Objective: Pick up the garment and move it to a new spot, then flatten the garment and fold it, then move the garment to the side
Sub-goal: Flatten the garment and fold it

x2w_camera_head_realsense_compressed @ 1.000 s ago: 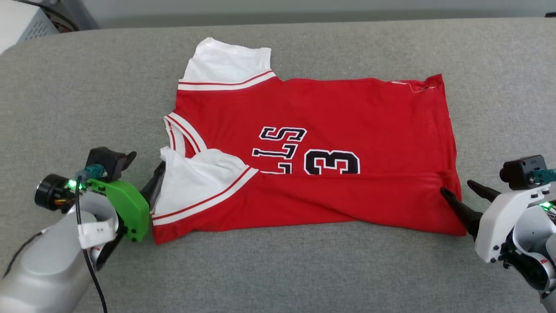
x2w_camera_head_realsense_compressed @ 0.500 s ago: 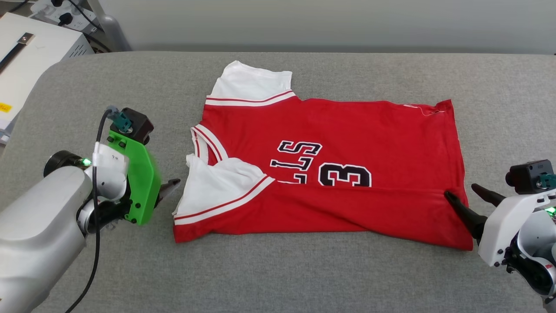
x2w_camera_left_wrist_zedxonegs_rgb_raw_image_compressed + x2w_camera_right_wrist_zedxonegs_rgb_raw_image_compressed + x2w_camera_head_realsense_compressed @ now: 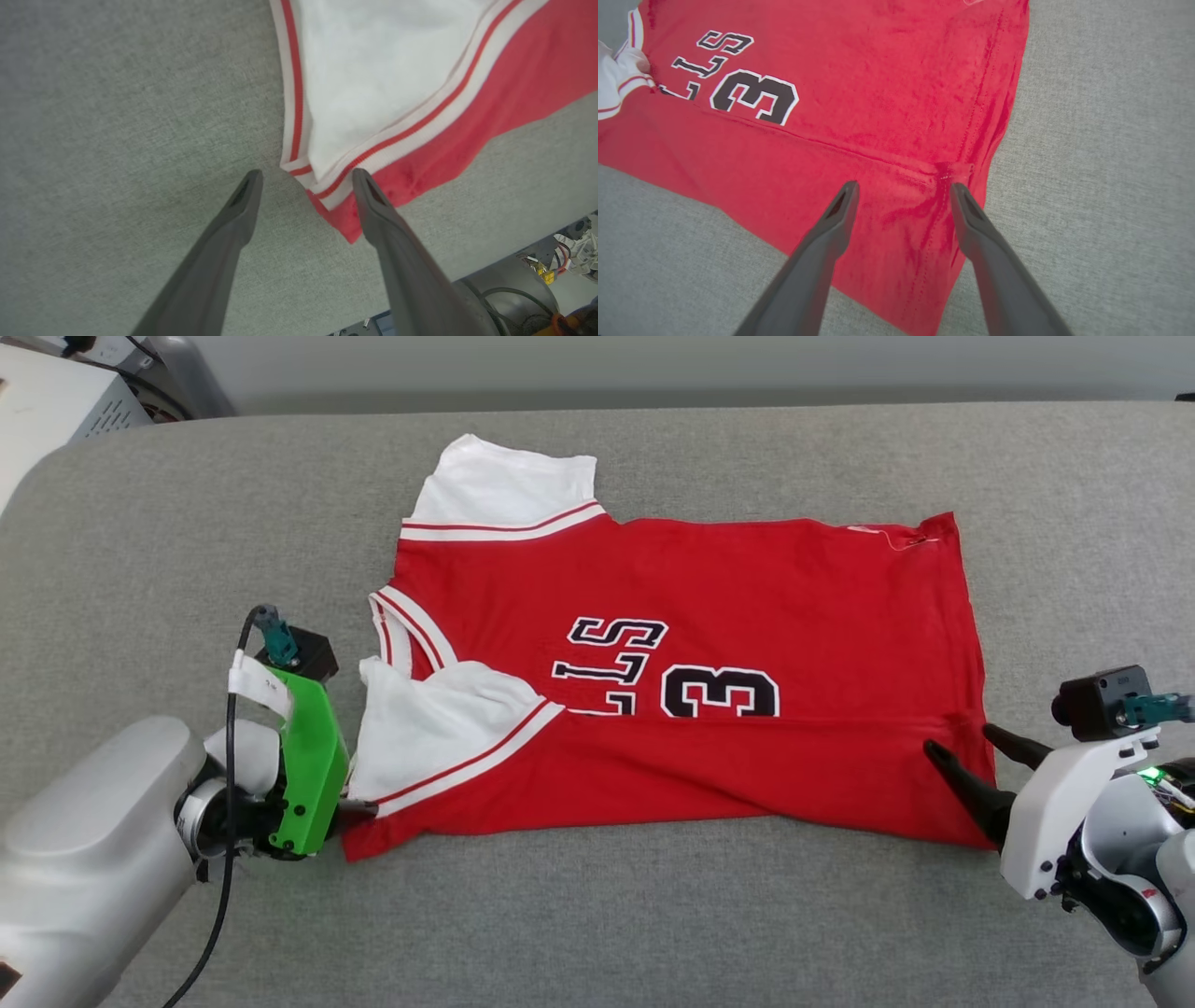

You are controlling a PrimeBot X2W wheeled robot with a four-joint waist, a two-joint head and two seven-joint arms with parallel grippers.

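A red shirt [image 3: 747,588] lies flat in the middle of a gray cushion [image 3: 597,915]. Its neck points to the robot's left and its bottom edge points to the right. One white sleeve [image 3: 504,490] sticks out on the far side. The near long side of the shirt is folded up over the front, so the bottom part of the black letters and the big 3 [image 3: 719,691] is hidden. The other white sleeve [image 3: 439,728] lies on top of the red cloth near the left end. The left claw [image 3: 307,173] is wide open and holds nothing. It sits at the near left corner of the shirt. One finger is over the red corner and the striped edge, and the other finger is over the bare cushion just beside it. The right claw [image 3: 904,185] is wide open too and holds nothing. Its fingers are over the near right corner of the shirt, close to the spot where the fold line meets the bottom edge. The fingers do not touch the cloth.
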